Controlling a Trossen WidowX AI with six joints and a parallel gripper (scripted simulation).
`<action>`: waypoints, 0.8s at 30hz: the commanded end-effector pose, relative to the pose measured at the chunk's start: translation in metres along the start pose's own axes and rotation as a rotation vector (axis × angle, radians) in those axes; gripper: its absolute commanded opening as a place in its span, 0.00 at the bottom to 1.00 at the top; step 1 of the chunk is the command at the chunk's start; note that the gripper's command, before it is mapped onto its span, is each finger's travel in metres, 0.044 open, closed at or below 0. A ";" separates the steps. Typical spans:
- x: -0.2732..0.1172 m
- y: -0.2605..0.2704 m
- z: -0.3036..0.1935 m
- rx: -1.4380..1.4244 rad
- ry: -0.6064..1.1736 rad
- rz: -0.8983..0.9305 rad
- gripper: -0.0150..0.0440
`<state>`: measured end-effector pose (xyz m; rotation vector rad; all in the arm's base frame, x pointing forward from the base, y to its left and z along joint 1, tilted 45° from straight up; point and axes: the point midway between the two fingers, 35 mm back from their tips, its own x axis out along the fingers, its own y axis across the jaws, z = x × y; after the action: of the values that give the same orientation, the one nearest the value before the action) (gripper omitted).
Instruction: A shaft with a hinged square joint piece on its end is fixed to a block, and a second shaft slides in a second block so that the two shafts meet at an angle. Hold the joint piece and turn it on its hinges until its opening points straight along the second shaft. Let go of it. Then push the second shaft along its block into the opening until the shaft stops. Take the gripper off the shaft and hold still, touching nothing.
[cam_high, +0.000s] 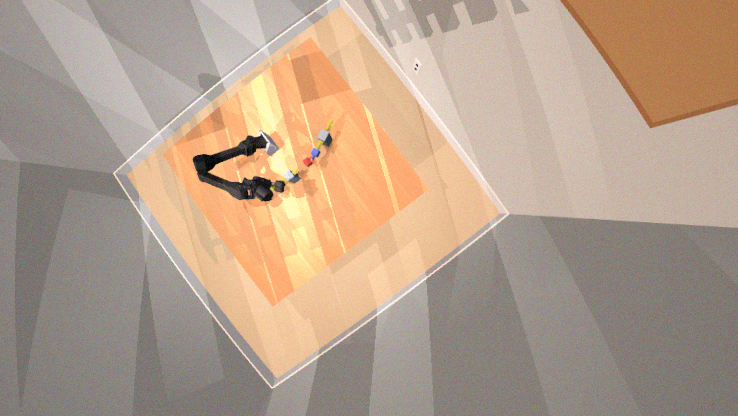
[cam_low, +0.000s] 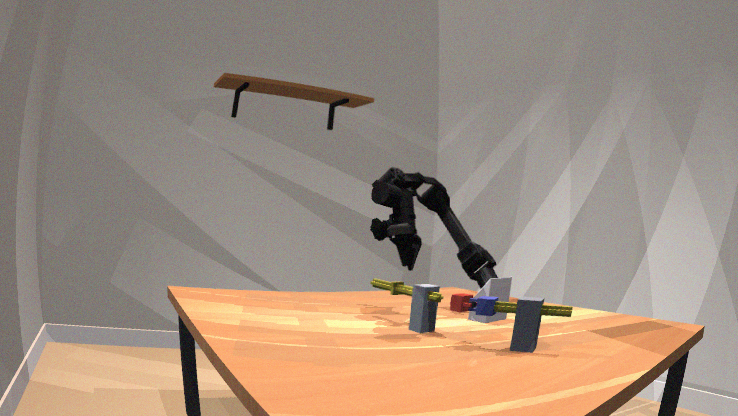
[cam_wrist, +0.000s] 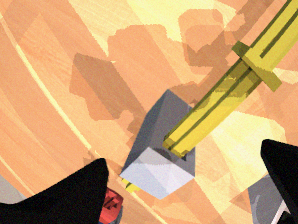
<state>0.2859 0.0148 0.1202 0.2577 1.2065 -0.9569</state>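
The red joint piece (cam_high: 307, 161) (cam_low: 460, 302) (cam_wrist: 112, 206) hangs on the blue hinge part (cam_high: 315, 152) (cam_low: 486, 305) of the first yellow shaft (cam_high: 330, 125) (cam_low: 558, 310), fixed to its grey block (cam_high: 324, 137) (cam_low: 527, 326). The red opening faces roughly toward the second shaft's tip, with a gap between; exact alignment cannot be told. The second yellow shaft (cam_low: 381, 283) (cam_wrist: 215, 115) runs through the second block (cam_high: 290, 176) (cam_low: 422, 310) (cam_wrist: 160, 175), with its collar (cam_low: 396, 287) (cam_wrist: 257, 67) well behind the block. My gripper (cam_low: 409, 267) (cam_wrist: 188, 159) is open and empty, above the collar side of the second shaft, touching nothing.
The arm's pale base bracket (cam_high: 269, 144) (cam_low: 496, 299) stands behind the joint in the exterior view. The two blocks stand upright on the wooden table (cam_high: 361, 196) (cam_low: 361, 372). A wall shelf (cam_low: 294, 90) hangs far behind the arm.
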 end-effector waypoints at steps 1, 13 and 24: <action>-0.007 -0.014 0.016 -0.130 -0.035 -0.034 1.00; -0.024 -0.056 0.052 -0.510 -0.083 -0.163 1.00; -0.038 -0.088 0.074 -0.781 -0.080 -0.271 1.00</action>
<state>0.2708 -0.0618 0.2013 -0.5124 1.4514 -0.6690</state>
